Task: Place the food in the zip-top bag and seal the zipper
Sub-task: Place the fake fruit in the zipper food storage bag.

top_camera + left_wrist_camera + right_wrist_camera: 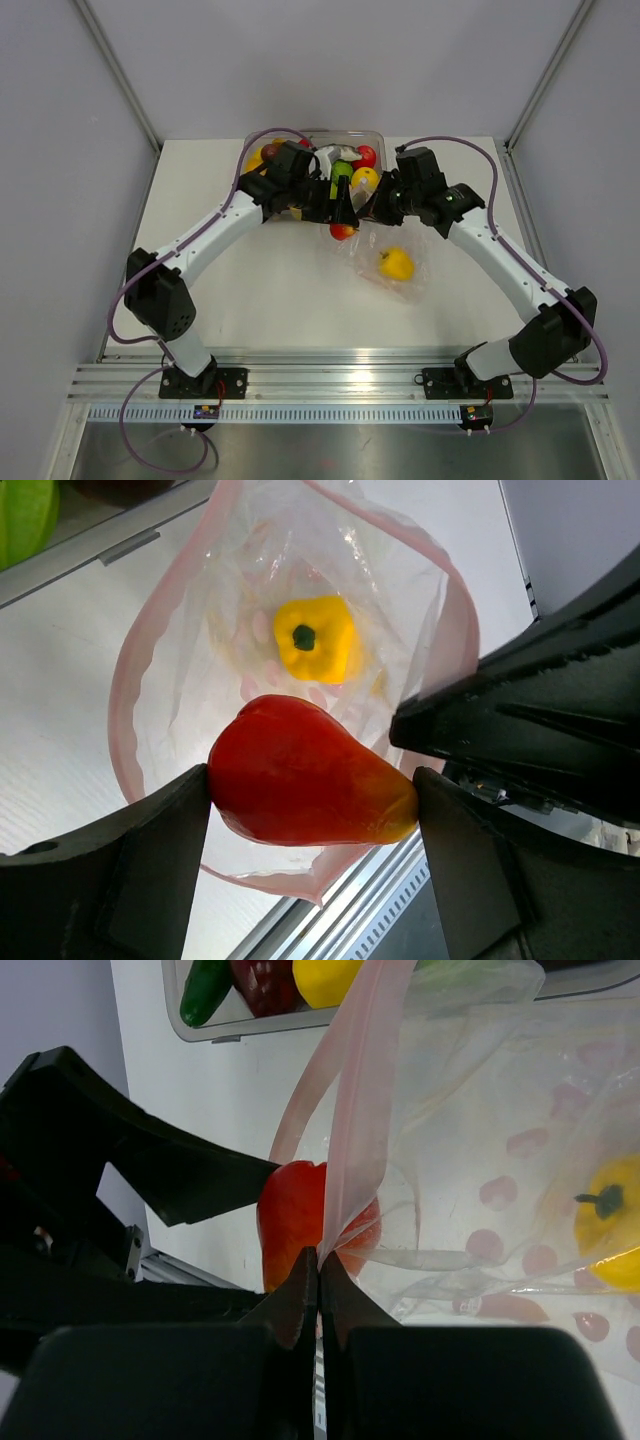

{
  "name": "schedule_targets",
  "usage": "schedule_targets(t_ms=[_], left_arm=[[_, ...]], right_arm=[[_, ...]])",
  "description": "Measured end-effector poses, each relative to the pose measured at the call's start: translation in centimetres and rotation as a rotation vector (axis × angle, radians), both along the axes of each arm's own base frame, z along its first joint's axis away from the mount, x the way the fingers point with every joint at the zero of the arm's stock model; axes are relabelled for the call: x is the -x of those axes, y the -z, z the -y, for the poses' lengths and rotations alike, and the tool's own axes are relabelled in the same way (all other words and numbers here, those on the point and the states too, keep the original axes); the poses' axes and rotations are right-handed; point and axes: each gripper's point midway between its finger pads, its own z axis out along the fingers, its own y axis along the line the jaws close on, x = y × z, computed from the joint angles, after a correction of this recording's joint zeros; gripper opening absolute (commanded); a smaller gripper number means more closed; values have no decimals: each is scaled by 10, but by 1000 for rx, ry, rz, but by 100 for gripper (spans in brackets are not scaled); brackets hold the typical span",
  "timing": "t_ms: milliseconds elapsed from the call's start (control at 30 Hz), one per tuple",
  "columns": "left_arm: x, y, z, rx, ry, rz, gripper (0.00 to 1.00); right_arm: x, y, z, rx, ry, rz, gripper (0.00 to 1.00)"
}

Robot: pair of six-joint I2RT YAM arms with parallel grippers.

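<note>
Held item: red toy fruit (300, 780), clamped between the widely spread fingers of the left gripper (312, 785). It sits at the open mouth of the zip-top bag (190, 640). A yellow pepper (315, 640) lies deeper in the bag, beyond the held fruit. The right gripper (318, 1265) is fully closed, pinching the pink zipper (355, 1100) strip and holding that edge of the mouth up, with the red fruit just past its tips. A clear tub (250, 1028) with more food lies further ahead of both grippers, on the white table (260, 290).
</note>
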Motion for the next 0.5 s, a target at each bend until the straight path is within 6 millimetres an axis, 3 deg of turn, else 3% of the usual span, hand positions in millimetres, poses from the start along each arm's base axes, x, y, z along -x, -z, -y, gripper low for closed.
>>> schedule_targets(t_ms=[67,133,367,500], left_arm=[[-1,3,3,1,0,-6,61],[-1,8,5,-2,3,-18,75],[4,15,11,-16,31,-50,99],[6,6,10,-21,56,-36,99]], right_arm=[[4,-3,0,-13,-5,4,0],[6,-5,2,-17,-4,10,0],[11,-4,8,-15,4,13,0],[15,-7,10,-25,4,28,0]])
